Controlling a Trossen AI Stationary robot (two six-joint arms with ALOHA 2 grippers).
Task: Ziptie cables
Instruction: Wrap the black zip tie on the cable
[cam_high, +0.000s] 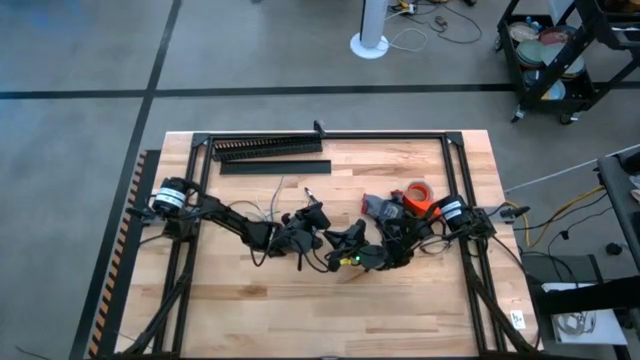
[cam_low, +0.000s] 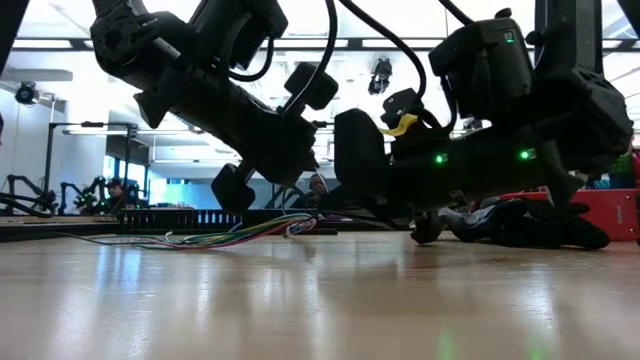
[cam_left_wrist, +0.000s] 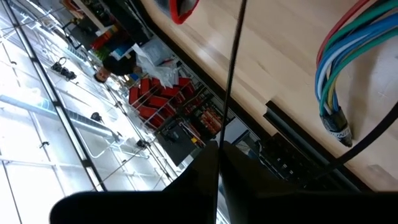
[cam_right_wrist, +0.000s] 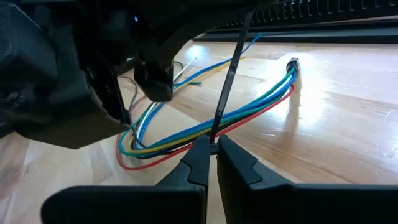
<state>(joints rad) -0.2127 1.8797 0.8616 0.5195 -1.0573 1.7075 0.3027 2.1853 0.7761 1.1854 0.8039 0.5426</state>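
Seen from above: two dark arms meeting at mid-table (cam_high: 300, 320), left pincer (cam_high: 318, 222) and right pincer (cam_high: 345, 240) nearly tip to tip. Just beyond the right pincer's arm, an orange tape roll (cam_high: 419, 194) and a red-and-grey object, perhaps a tool. Farther beyond both pincers, along the far edge, a black comb-toothed duct (cam_high: 268, 148) with a flat black strip (cam_high: 275, 167) beside it. Cables hard to make out from this height under the arms.

From the right wrist: right pincer (cam_right_wrist: 213, 149) pressed together on a thin dark ziptie (cam_right_wrist: 229, 81), which rises stiffly from the tips. Directly ahead of the tips, cables (cam_right_wrist: 205, 124) lying on the table in a loose loop of blue, green, yellow and red strands, gathered to a dark end (cam_right_wrist: 292, 63) farther off. Left arm's black bulk crowding in beside the loop and blocking part of it.

From the left wrist: left pincer (cam_left_wrist: 217, 163) closed on the same sort of thin dark strip, running away from the tips across the view; coloured cable ends off to one side of it, plus shelving in the room beyond.

From table height: cables trailing flat along the table under the left arm, both arms' housings hiding the pincer tips.
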